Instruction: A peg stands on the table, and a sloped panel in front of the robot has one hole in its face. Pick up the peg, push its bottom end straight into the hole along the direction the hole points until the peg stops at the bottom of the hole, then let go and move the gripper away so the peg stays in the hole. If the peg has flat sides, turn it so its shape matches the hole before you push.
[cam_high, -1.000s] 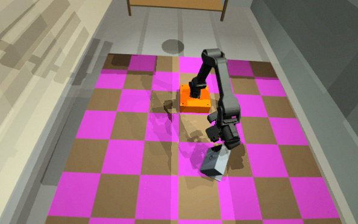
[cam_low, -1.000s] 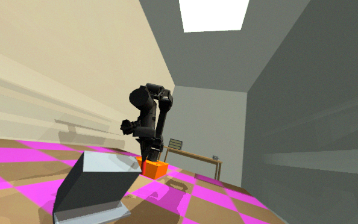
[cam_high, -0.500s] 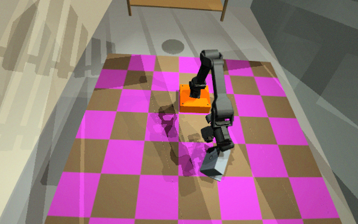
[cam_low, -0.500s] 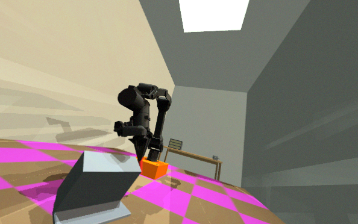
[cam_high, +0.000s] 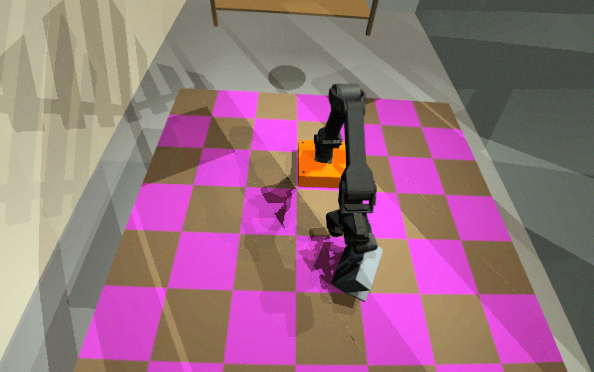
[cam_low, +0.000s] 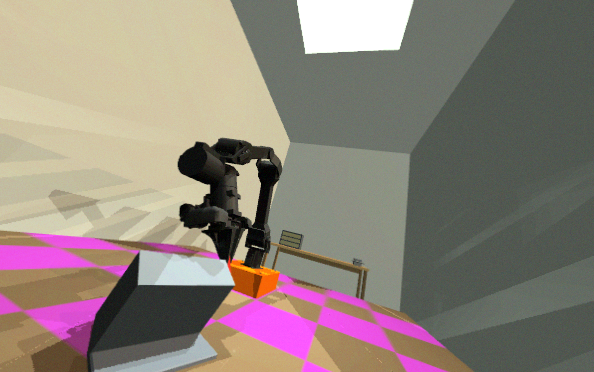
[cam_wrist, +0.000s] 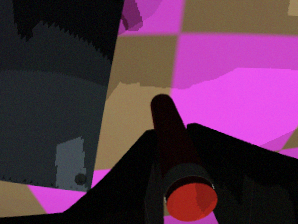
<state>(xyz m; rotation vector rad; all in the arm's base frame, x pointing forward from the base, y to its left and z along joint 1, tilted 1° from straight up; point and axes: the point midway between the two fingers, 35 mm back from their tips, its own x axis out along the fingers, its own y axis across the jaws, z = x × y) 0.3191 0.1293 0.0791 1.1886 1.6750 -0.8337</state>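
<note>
Peg in my grip, panel off to one side!
My claw (cam_high: 350, 256) (cam_low: 227, 256) (cam_wrist: 172, 136) is clamped around the round red peg (cam_low: 229, 262) (cam_wrist: 175, 142), and in the wrist view the sloped panel (cam_high: 369, 270) (cam_low: 167, 307) (cam_wrist: 37, 120) lies left of it, apart; the peg's long axis runs up and slightly left, alongside the panel's edge, so I judge a sideways shift comes before any push.

Place: plain, windowless-looking room, kind unclear
Floor: pink-and-brown checkered surface (cam_high: 267, 315) (cam_low: 270, 325) (cam_wrist: 240, 100)
Furniture: wooden table (cam_high: 295, 9) (cam_low: 320, 259)
Ceiling: bright square panel (cam_low: 355, 25)
</note>
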